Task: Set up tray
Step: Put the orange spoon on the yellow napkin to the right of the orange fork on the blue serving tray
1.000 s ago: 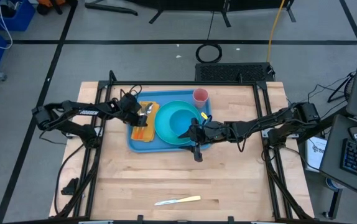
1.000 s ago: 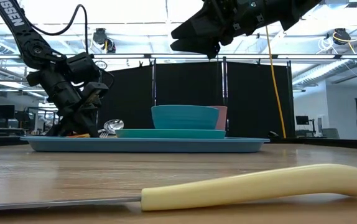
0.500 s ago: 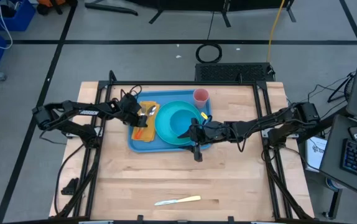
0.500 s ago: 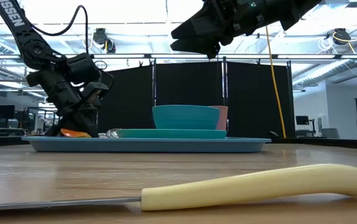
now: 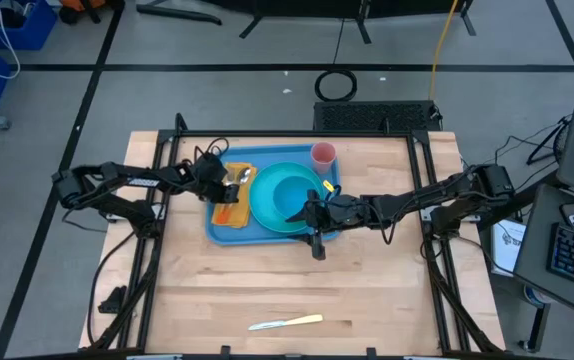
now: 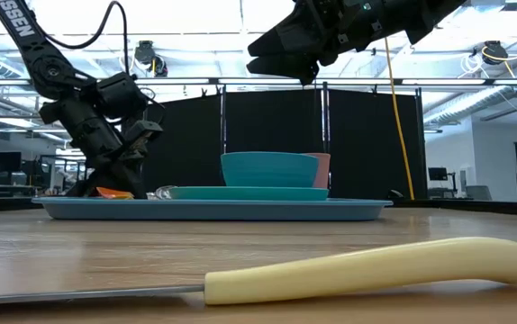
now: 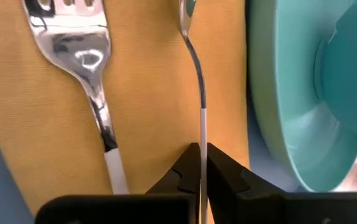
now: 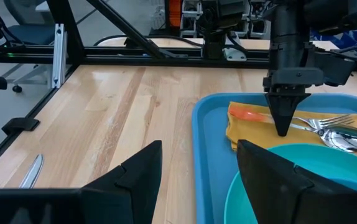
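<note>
The light-blue tray (image 5: pixel 219 228) lies in the middle of the table. It carries a teal plate (image 5: pixel 267 212) with a teal bowl (image 5: pixel 292 190) on it. A yellow napkin (image 5: pixel 230 205) covers the tray's left part, with a fork (image 7: pixel 88 62) and a spoon (image 8: pixel 352 140) lying on it. A pink cup (image 5: pixel 323 155) stands at the tray's far right corner. My left gripper (image 5: pixel 223 187) is low over the napkin, shut on the spoon. My right gripper (image 5: pixel 312 212) hangs open above the tray's near right part, touching nothing. My left gripper pinches the spoon's thin handle (image 7: pixel 202 134) between its two fingertips (image 7: pixel 225 165). It comes from above, pointing down. The handle runs along the gap between the fingers. The spoon's bowl end (image 8: pixel 352 140) is tilted on its edge over the napkin beside the fork.
A cream-handled knife (image 5: pixel 287 322) lies alone near the table's near edge, with bare wood between it and the tray. The frame's black rails (image 5: pixel 157 270) run along the left and right sides of the table.
The spoon's bowl end, raised above the tray a second ago, has come down and now is tilted on its edge over the napkin next to the fork. My left gripper has stayed shut on its handle.
</note>
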Robot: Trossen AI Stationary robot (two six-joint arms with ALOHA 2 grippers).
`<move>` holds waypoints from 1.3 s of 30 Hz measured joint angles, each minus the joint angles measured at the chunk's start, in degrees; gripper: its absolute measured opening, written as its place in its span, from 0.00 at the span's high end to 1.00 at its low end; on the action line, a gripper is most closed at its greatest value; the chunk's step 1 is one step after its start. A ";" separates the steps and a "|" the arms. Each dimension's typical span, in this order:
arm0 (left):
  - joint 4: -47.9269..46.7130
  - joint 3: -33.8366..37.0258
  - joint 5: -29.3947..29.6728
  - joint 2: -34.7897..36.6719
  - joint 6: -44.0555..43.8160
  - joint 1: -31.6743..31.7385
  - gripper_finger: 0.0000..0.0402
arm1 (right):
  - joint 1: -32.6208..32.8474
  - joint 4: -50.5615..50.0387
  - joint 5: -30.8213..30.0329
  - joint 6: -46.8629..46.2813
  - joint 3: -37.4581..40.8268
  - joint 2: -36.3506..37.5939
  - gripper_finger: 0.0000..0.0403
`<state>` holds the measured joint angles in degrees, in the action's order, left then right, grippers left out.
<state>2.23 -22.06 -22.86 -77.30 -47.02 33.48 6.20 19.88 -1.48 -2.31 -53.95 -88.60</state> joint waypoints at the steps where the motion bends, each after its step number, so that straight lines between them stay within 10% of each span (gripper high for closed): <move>1: 0.04 0.00 0.30 0.00 0.00 -0.29 0.96 | 0.00 0.00 -0.01 0.00 0.00 0.00 0.51; 39: -0.33 -0.10 13.91 0.14 -6.89 -8.24 0.90 | 0.02 -0.04 0.00 0.00 0.00 -0.02 0.51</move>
<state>1.90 -22.16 -8.96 -77.15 -53.91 25.24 6.22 19.84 -1.48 -2.31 -53.95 -88.61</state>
